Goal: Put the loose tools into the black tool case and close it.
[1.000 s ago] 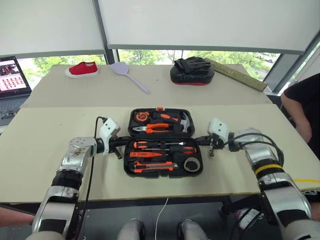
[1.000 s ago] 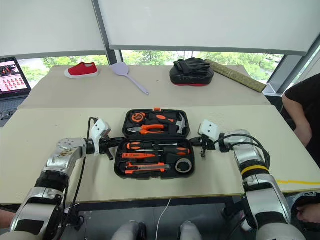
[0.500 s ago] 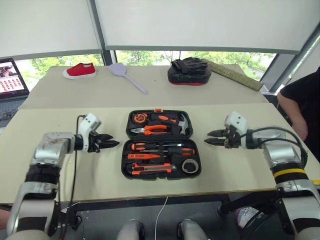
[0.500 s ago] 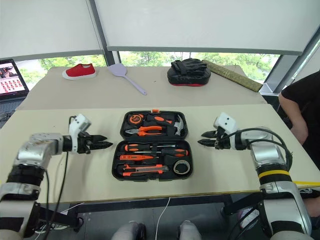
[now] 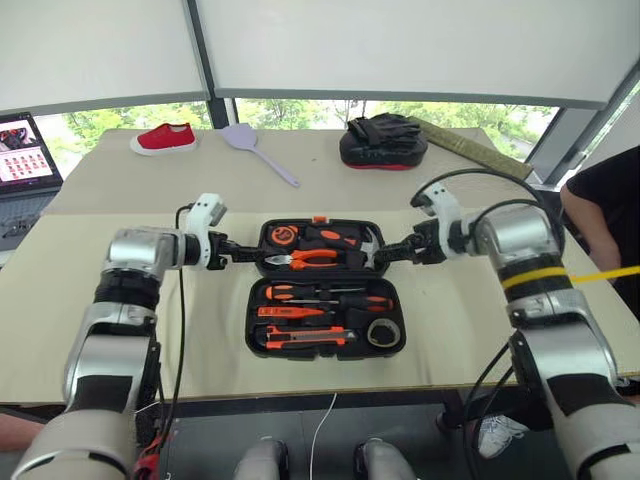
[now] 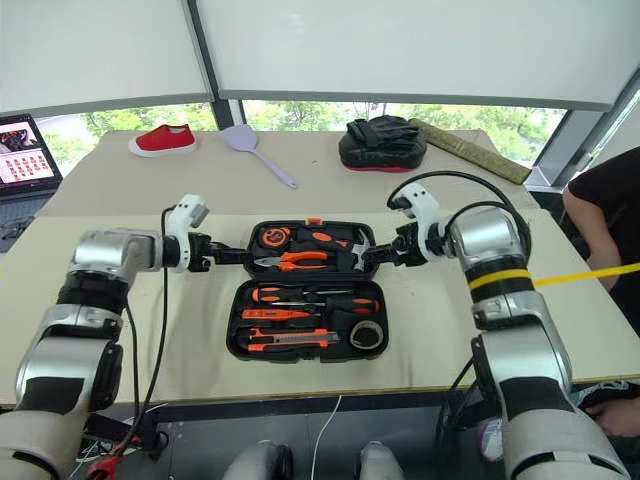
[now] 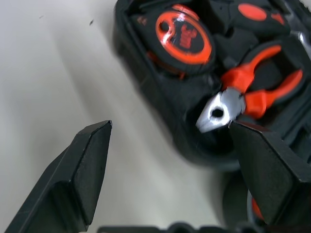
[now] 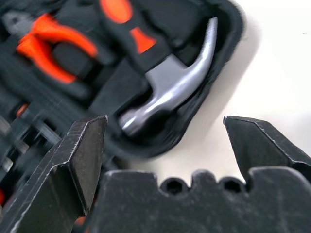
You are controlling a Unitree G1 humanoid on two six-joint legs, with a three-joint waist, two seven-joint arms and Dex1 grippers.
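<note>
— Look at that, both arms have gone up to the far half of the black tool case point(image 5: 326, 285). A second ago they were down by its near half, pincers parted; now they flank the lid side.

— Start from the left for me.

— The left gripper point(image 5: 243, 252) sits at the case's left edge, level with the lid half, fingers spread wide. From its wrist camera the case corner lies between the two fingers, one over bare table point(image 5: 130, 320), the other over the pliers point(image 7: 252, 94) next to the round orange tape measure point(image 7: 184, 36).

— And inside the case?

— Tools all seem bedded in: pliers and hammer point(image 8: 170, 85) in the far half, screwdrivers point(image 5: 325, 296), utility knife point(image 5: 305, 335) and the grey tape roll point(image 5: 383, 330) in the near half. I can't see anything loose on the table around it, though the small recesses are hard to judge from here.

— Right side?

— The right gripper point(image 5: 388, 254) mirrors the left, at the case's right edge, jaws fully parted and straddling the corner by the hammer head. Neither is gripping anything.

— So the loading's done?

— I'd say so. The case lies wide open, flat. They look set to take the lid from both sides and fold it over toward the near half.
</note>
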